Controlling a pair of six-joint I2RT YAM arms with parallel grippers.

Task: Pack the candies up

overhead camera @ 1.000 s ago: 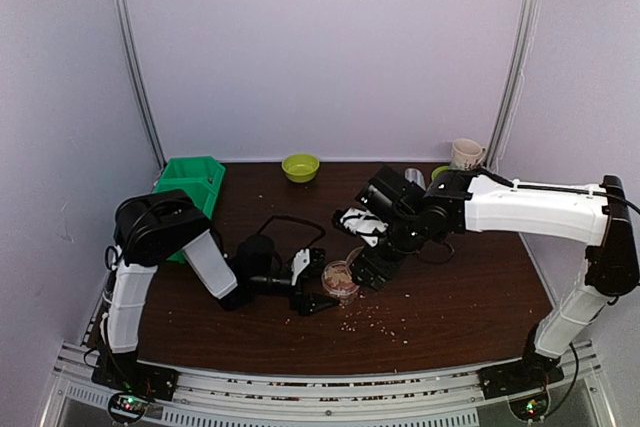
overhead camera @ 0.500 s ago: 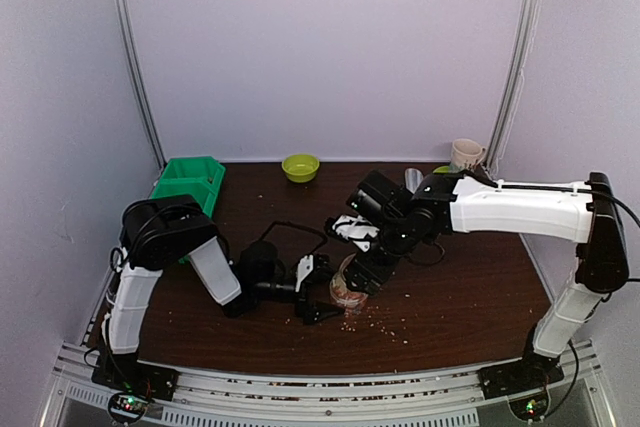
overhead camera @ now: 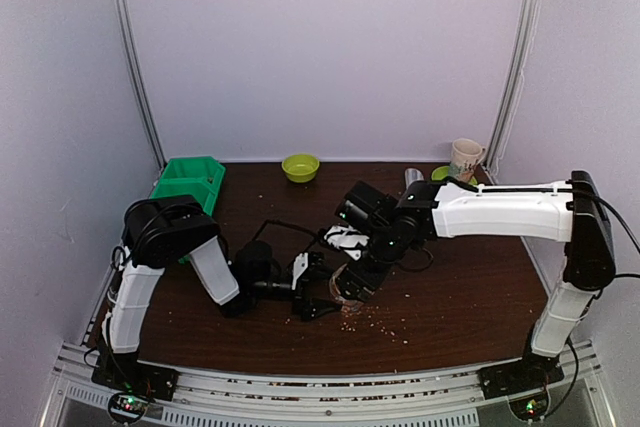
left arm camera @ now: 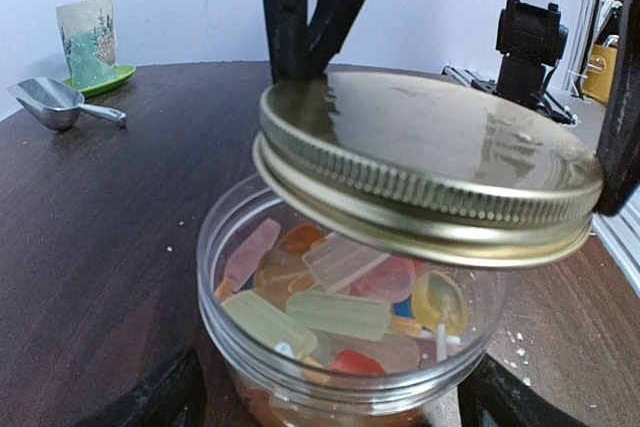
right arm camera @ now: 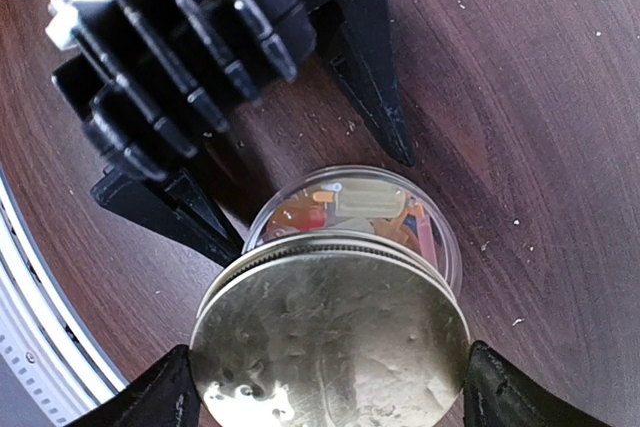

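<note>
Dark wooden table (left arm camera: pixel 100 207) carries an upright clear jar (left arm camera: pixel 230 337) between the spread jaws of the left gripper (left arm camera: pixel 345 395); whether they press it is unclear. The right gripper (right arm camera: pixel 335 387) pinches a tilted gold lid (left arm camera: pixel 430 167) over the candies (left arm camera: pixel 330 297), which lie flat inside the jar, long axes mixed.

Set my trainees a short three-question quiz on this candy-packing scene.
1. True or false: the gold lid is screwed onto the jar of candies.
2. What holds the lid? A. left gripper B. right gripper C. nothing
3. Fill in: the left gripper's fingers flank the ____.
Key: 1 false, it hangs tilted above the open mouth; 2 B; 3 jar.
</note>
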